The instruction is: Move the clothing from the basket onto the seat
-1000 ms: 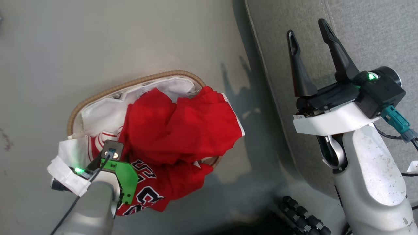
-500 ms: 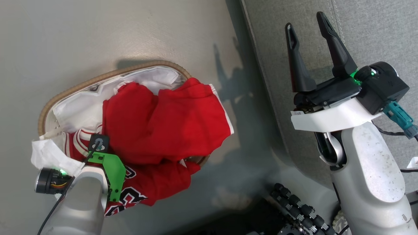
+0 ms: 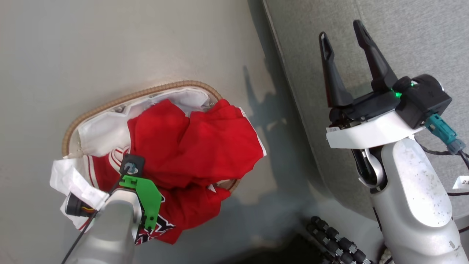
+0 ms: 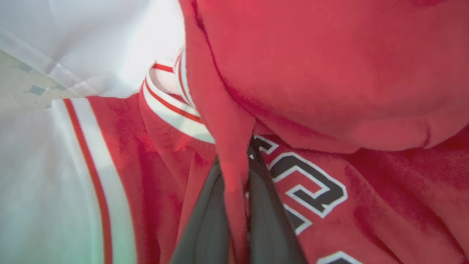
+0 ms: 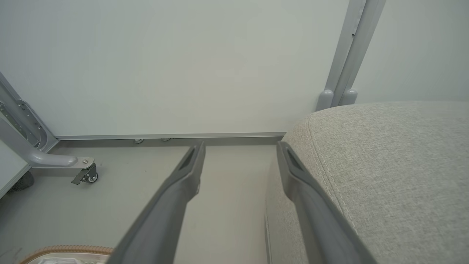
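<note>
Red clothing (image 3: 198, 146) all lies heaped in the basket (image 3: 110, 104) on the floor (image 3: 110, 44), none yet on the seat (image 3: 403, 36); the left pincer (image 4: 236, 161) pinches a fold of it, the right pincer (image 3: 340, 31) gapes empty.

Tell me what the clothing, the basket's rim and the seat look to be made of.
The clothing: soft matte fabric, going by its loose folds and striped trim. The basket's rim: brown woven fibre, perhaps rattan or imitation. The seat: grey woven upholstery, visible weave and stitched seam.
</note>
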`<state>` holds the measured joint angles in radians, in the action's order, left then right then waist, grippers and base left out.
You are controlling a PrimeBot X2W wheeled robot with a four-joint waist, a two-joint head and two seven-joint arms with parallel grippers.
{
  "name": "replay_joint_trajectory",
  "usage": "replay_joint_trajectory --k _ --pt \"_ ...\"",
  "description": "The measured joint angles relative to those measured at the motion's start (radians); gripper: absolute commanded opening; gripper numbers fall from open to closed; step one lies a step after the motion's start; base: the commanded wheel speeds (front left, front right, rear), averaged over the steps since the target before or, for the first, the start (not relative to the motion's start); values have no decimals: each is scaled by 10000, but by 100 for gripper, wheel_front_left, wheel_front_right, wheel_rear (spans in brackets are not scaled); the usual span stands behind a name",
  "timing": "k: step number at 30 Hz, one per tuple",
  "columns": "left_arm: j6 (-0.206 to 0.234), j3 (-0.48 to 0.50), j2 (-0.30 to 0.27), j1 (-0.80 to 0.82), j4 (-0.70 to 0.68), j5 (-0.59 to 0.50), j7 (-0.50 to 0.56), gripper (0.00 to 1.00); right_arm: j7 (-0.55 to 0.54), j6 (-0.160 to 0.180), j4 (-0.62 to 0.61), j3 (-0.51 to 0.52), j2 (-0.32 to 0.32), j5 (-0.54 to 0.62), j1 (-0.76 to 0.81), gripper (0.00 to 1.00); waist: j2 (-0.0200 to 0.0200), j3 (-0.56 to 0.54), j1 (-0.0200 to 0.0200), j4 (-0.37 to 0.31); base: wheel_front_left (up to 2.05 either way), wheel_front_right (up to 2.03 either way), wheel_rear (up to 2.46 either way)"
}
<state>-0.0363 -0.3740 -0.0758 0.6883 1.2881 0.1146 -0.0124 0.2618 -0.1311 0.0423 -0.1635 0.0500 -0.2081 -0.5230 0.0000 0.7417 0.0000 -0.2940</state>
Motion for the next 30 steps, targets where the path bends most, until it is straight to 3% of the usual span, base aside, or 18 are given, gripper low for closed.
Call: replay_joint_trajectory --k 9,17,25,30 --pt "-171 -94 234 -786 -77 560 -1210 0 0 0 443 192 -6 337 718 100 0 -1366 0 196 0 0 0" --pt "-383 -857 249 -1805 -1354 1958 -2115 0 2 0 761 416 130 529 1702 100 0 -2925 0 487 0 0 0" --pt "2 -1626 253 -2400 -2516 3158 -2454 0 2 0 928 535 221 619 2665 100 0 -4439 -1 921 0 0 0" --pt "301 -1678 259 -2525 -3812 3335 -2499 0 2 0 1011 516 240 637 3076 100 0 -5238 -1 1209 0 0 0"
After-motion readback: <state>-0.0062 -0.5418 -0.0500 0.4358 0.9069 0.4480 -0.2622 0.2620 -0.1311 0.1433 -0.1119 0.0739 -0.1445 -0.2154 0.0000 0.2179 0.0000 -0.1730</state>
